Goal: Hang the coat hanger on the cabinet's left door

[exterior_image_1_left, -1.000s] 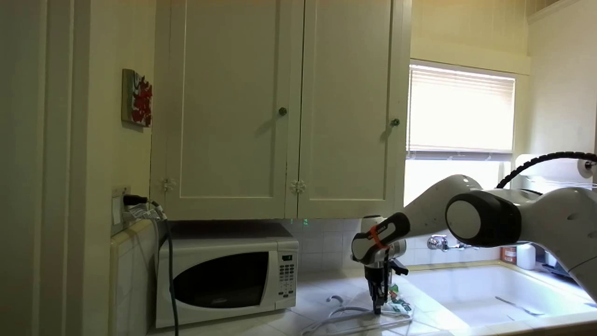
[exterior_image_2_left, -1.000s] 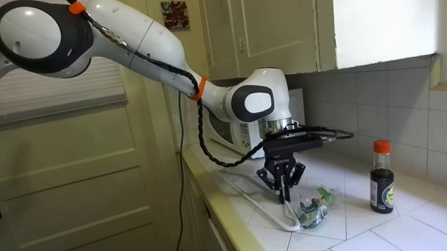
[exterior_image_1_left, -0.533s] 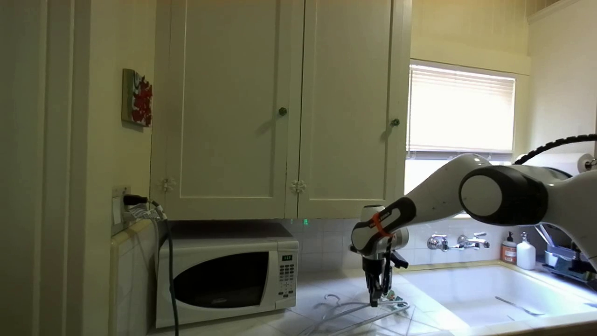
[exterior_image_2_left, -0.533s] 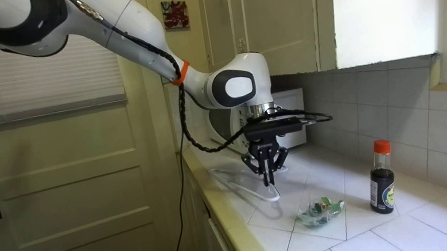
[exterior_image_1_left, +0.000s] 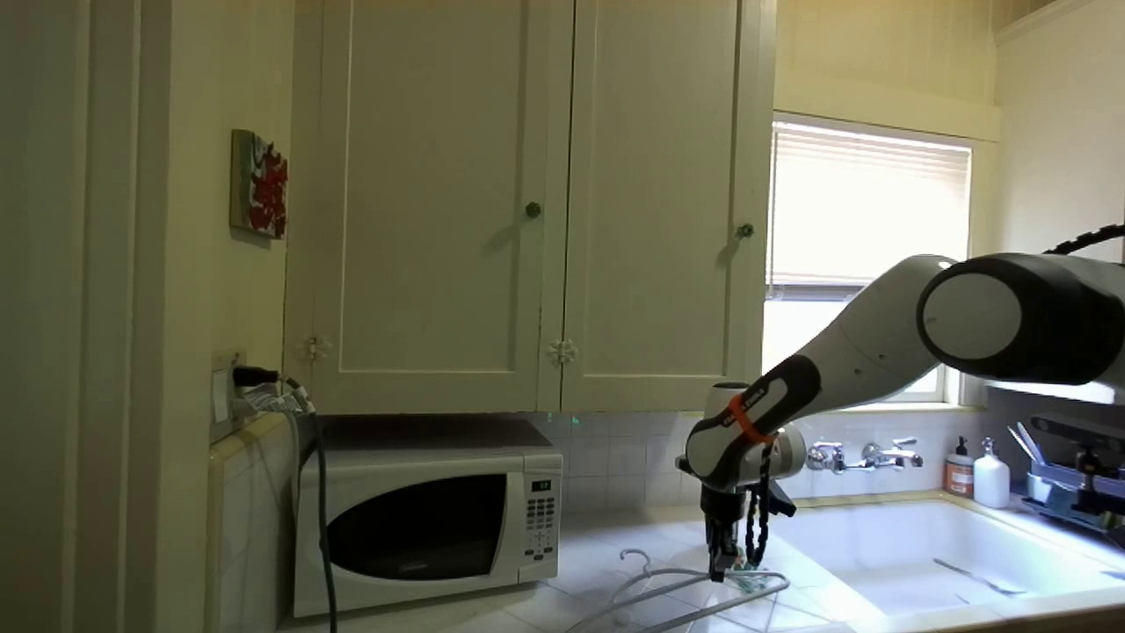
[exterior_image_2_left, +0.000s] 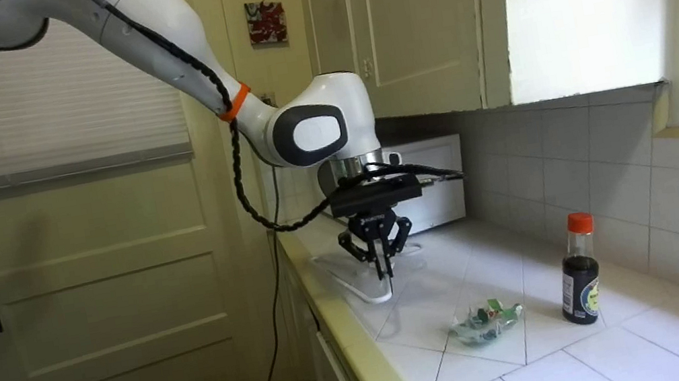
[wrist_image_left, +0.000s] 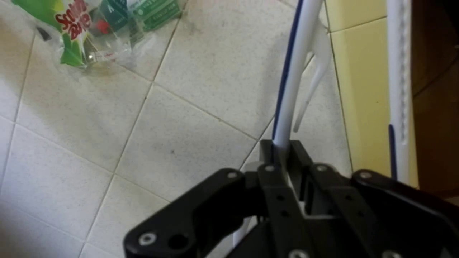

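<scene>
A white robot arm [exterior_image_1_left: 866,347] extends from the right edge, its black fingers [exterior_image_1_left: 719,561] pointing down and gripping a pale coat hanger [exterior_image_1_left: 736,602] over a tiled worktop [exterior_image_1_left: 591,538]. To their left sits a white microwave [exterior_image_1_left: 422,462], beneath the cabinet's left door [exterior_image_1_left: 431,193], cream and closed, with a round knob [exterior_image_1_left: 533,209]. At right, a white sink [exterior_image_1_left: 866,545] lies below a bright window [exterior_image_1_left: 866,207].

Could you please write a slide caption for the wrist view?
The end effector grips the pale coat hanger over a tiled counter, a clear plastic packet at upper left.
</scene>
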Tool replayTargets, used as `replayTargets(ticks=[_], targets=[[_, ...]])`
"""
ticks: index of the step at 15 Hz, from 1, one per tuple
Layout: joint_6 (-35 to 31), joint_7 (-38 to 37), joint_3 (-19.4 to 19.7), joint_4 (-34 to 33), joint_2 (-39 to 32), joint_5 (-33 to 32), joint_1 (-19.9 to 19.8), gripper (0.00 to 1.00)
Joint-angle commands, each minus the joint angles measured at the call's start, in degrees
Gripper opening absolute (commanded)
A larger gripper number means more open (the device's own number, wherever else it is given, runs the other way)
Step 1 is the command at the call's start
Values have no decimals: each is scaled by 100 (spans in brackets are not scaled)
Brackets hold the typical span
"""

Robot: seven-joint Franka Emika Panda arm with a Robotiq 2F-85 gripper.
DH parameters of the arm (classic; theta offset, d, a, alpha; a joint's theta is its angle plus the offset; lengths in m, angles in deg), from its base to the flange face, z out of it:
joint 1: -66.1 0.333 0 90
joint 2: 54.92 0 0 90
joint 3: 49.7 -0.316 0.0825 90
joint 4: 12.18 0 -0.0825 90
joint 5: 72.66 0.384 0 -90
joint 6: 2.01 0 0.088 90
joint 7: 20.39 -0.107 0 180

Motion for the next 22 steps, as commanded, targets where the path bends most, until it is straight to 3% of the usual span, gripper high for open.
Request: replayTargets(ticks=[1,4,6,8,10,12,16,18,22], targets=[[-1562,-13,63,1436,892,168,-68,3],[-2900,322,-235,2339,1233,812,-368,3],[-3577,745,-699,2769,1393,1507,-712,3],[-4202,1376,-1617,2960,1429,2422,-1318,3],[-4706,1633,-2518,2887,1387,2781,-1939,3],[-5199,1505,-3143,2800,1290,2450,-2462,3],[-6225,1094,-3710,3120,1243,1490,-3166,3],[-6709,883,-3812,3419,1229,936,-3476,3],[-7656,786,-3662,4029,1120,122,-3859,3]])
